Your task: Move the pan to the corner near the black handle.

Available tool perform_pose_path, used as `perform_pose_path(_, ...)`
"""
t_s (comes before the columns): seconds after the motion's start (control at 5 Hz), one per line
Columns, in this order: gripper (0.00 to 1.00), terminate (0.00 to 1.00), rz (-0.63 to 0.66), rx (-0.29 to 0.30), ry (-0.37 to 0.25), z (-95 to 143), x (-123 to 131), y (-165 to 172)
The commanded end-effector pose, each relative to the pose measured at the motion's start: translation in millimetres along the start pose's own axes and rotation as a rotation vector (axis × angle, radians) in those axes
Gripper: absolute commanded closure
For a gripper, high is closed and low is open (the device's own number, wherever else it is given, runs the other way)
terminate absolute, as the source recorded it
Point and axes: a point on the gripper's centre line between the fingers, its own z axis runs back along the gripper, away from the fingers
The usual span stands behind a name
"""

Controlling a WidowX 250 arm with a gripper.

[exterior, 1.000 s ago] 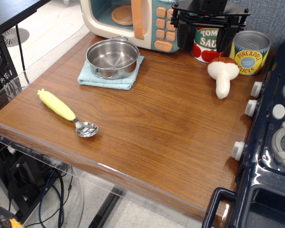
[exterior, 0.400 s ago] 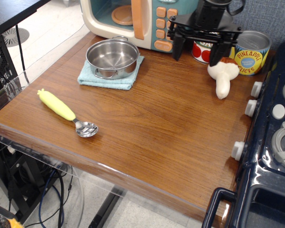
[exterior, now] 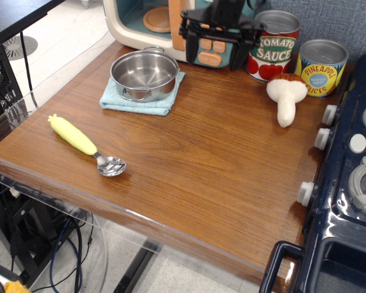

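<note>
The pan (exterior: 144, 74), a small shiny steel pot with wire loop handles, sits on a light blue cloth (exterior: 140, 97) at the back left of the brown tabletop. My black gripper (exterior: 219, 52) hangs open and empty at the back, in front of the toy microwave, to the right of the pan and a little above the table. The black handle (exterior: 279, 264) is on the dark stove front at the bottom right. The table's corner (exterior: 256, 262) lies just left of it.
A toy microwave (exterior: 171, 24) stands behind the pan. A tomato sauce can (exterior: 273, 54), a pineapple can (exterior: 320, 67) and a toy mushroom (exterior: 286, 96) are at the back right. A yellow-handled spoon (exterior: 85, 144) lies front left. The stove with white knobs (exterior: 322, 138) borders the right side.
My gripper has moved left along the back, from in front of the tomato can to in front of the microwave, nearer the pan. The pan has not moved.
</note>
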Motion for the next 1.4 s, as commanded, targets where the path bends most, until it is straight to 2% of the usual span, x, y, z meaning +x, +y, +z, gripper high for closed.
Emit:
perform_pose_path(0.0, 0.00, 0.00, 0.046, -0.016, 0.000, -9.6, 28.9, 37.8)
perform_pose_path(0.4, 0.00, 0.00, 0.011, -0.036, 0.071, -40.2, 29.1, 36.5)
perform_pose_path(0.6, 0.00, 0.00, -0.026, -0.043, 0.095, -46.7, 21.0, 31.4)
perform_pose_path(0.8, 1.00, 0.00, -0.017, -0.044, 0.073, -46.8, 18.3, 32.9)
perform_pose_path(1.2, 1.00, 0.00, -0.040, -0.055, 0.054, -41.1, 13.1, 30.1)
